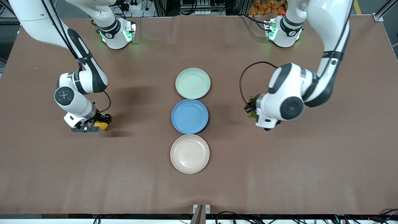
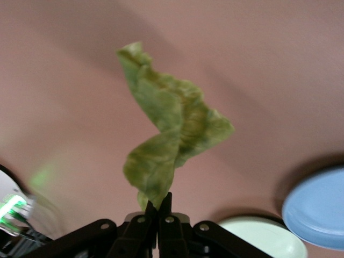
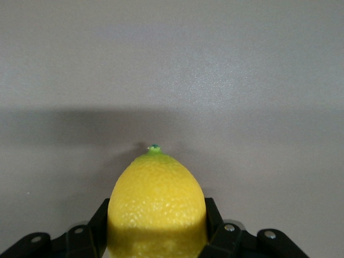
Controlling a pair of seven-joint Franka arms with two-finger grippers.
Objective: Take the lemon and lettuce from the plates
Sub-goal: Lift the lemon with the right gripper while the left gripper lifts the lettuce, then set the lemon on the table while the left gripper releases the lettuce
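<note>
Nearest the front camera, the beige-cream plate [image 1: 189, 153] is sitting bare on the table [image 1: 311, 174]; the blue plate [image 1: 189, 116] is lying just above it in the row, and the pale green plate [image 1: 192, 83] is lying farthest, close to the robots' bases. All three are showing nothing on them, so the picking looks done — both items are off their plates and in the hands.

Toward the right arm's end of the table, level with the blue plate, the right hand [image 1: 100, 123] is clamping the lemon [image 1: 101, 125] between its fingers. In the right wrist view the lemon [image 3: 156, 207] is sitting deep between the two black fingers [image 3: 214, 220], its green-tipped point facing outward — a grip around the fruit's widest part, which is probably keeping the round, smooth body from squirting out. It is hanging low over bare table, well apart from the plates.

Toward the left arm's end, the left hand [image 1: 252, 111] is pinching the lettuce [image 1: 252, 114], mostly hidden under the wrist in the front view. The left wrist view shows the fingertips [image 2: 166, 210] pressed together on one edge of the wrinkled leaf [image 2: 169, 140], the rest standing free beyond the tips. A thin edge pinch suits a limp leaf, though it is likely the less secure hold of the two.
</note>
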